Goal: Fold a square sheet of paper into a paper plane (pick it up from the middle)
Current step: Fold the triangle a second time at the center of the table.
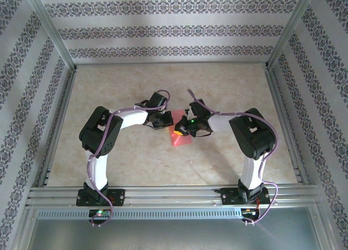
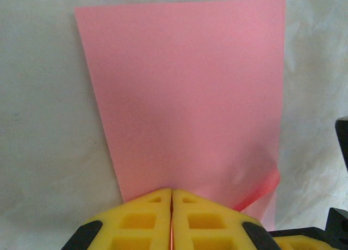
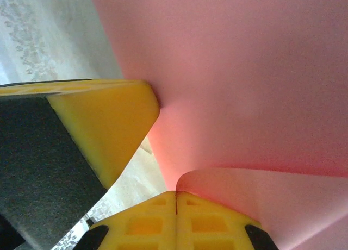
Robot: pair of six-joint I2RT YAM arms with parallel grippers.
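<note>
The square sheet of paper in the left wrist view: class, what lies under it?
The pale table shows on both sides of the square sheet of paper, so it runs beneath. The surface directly under the sheet is covered.

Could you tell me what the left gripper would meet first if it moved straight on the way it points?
The paper that the left gripper is shut on; beyond it seems table, though depth is unclear.
</note>
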